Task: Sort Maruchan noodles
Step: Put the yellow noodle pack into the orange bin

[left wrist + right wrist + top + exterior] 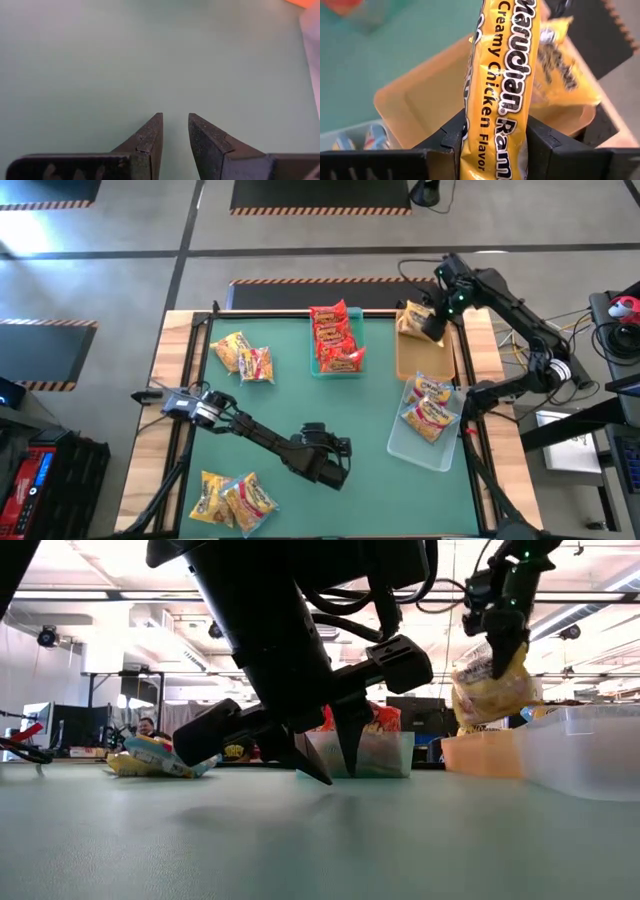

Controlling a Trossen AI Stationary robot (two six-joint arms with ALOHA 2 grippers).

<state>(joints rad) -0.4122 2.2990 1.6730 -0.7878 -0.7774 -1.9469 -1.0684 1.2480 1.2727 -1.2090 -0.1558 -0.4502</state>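
Right tool (495,150) is clamped on a yellow-orange Creamy Chicken packet (502,85), held above the tan tray (415,105). To do the step well: lower until the packet's free end sits inside the tray walls, then release, clear of the packet (565,75) already lying beyond it. The held packet stands on edge, long axis running straight out from the jaws. Left tool (335,460) hovers over bare worktop (300,395), fingers slightly apart, empty.
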